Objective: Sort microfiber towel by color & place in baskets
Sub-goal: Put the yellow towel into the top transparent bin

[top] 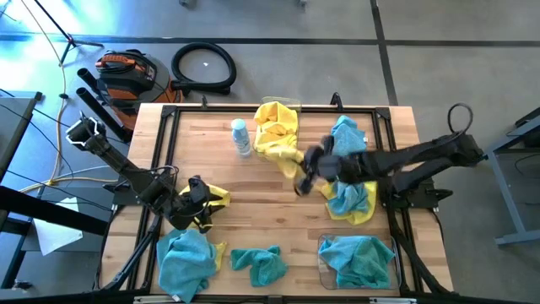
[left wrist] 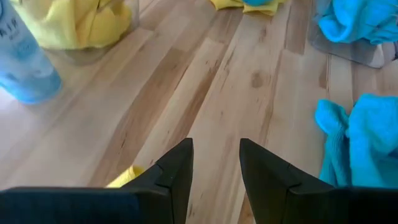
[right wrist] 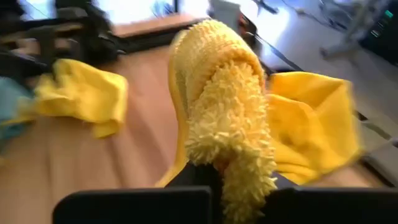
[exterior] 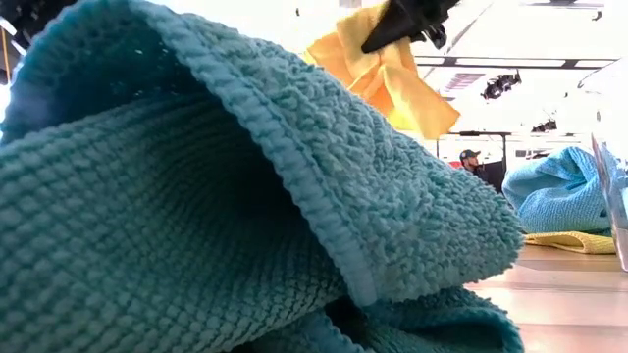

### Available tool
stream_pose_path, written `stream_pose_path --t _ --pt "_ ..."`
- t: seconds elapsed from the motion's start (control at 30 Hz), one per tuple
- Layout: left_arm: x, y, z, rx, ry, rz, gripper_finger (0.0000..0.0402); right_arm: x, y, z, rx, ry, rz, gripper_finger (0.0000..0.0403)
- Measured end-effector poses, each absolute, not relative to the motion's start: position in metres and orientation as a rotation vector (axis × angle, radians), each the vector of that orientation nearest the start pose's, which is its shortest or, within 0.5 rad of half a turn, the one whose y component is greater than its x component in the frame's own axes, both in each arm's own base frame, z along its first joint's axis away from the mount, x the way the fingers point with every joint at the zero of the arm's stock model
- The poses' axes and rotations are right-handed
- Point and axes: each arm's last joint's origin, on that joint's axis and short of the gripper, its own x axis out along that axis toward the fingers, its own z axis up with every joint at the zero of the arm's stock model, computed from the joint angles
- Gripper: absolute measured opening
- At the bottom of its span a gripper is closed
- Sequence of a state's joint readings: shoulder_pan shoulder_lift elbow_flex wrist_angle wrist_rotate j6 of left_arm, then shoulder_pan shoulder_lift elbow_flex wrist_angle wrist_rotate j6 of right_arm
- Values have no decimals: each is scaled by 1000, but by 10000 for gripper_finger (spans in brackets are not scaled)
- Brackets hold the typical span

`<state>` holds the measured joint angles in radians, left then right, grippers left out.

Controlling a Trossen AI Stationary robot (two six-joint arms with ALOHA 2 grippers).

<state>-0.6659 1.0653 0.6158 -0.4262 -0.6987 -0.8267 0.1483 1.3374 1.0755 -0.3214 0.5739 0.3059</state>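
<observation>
Yellow microfiber towel (right wrist: 227, 124), soft, light and floppy, hangs bunched in the clenched right end effector (top: 305, 173) above mid-desk; pinching a fold suits it. Left end effector (left wrist: 214, 168) hovers released, near-left.

The worktop (top: 278, 228) was pale, streaked wood. Microfiber towels came in two colours: bright yellow (top: 277, 128), one shaggy yellow cloth (right wrist: 227, 112) hanging from the black right pincer (top: 301, 181), and teal-blue (top: 258, 263) (one with a knobbly weave). The bottle (top: 240, 135) was white and blue. The baskets (top: 325, 262) were clear.
</observation>
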Motion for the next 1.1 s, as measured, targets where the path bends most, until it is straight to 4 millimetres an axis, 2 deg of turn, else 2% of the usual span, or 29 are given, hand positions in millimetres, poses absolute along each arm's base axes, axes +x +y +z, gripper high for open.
stream_pose_path --t 0.17,0.27,0.33,0.67,0.83,0.97,1.1 --pt "164 -109 212 -253 597 285 117 300 -19 345 101 570 -528 1" --pt "164 -110 212 -259 593 278 117 307 -50 355 154 646 -540 1" --pt "164 -110 212 -261 599 270 117 316 -69 354 189 703 -542 1" --pt "164 -110 212 -264 600 267 117 380 -149 313 226 1007 -497 0" --pt "164 -110 212 -245 602 261 117 413 -184 288 216 1047 -483 0" --pt "164 -110 212 -238 604 259 117 432 -198 255 233 1098 -475 0" --pt "164 -110 212 -236 605 260 117 438 -201 218 274 1211 -451 0"
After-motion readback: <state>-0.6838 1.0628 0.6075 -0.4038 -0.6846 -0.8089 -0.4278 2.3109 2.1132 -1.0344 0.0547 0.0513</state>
